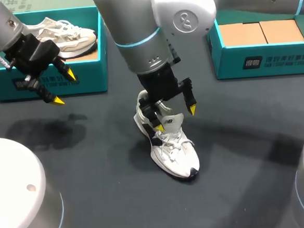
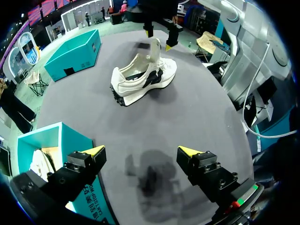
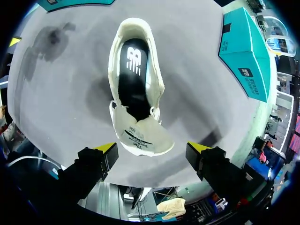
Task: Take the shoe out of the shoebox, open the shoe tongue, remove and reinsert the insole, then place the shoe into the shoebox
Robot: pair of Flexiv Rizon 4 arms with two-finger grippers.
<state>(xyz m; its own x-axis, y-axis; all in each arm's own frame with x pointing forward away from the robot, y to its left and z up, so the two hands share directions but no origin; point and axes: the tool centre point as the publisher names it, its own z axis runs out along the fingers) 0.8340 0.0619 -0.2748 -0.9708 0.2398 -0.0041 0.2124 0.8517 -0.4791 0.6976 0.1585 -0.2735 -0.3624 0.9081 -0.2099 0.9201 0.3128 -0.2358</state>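
We are holding our right gripper [image 1: 175, 117] with its fingers spread wide just above the white shoe [image 1: 172, 149]. The shoe is standing on the dark table [image 1: 95, 191], its tongue [image 3: 145, 136] lifted and its black insole [image 3: 133, 75] lying inside. Our left gripper [image 1: 65, 87] is hovering, fingers likewise apart, near the left shoebox [image 1: 94, 71].

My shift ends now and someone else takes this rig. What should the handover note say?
Left gripper: open, empty, in front of the left shoebox, which holds another shoe.
Right gripper: open above the shoe, raised tongue between its fingers, ungripped.
Shoe stands on the table, out of its box; black insole inside.
Done: shoe out, tongue open. Left: insole out and back in, then box the shoe; right shoebox holds no shoe.
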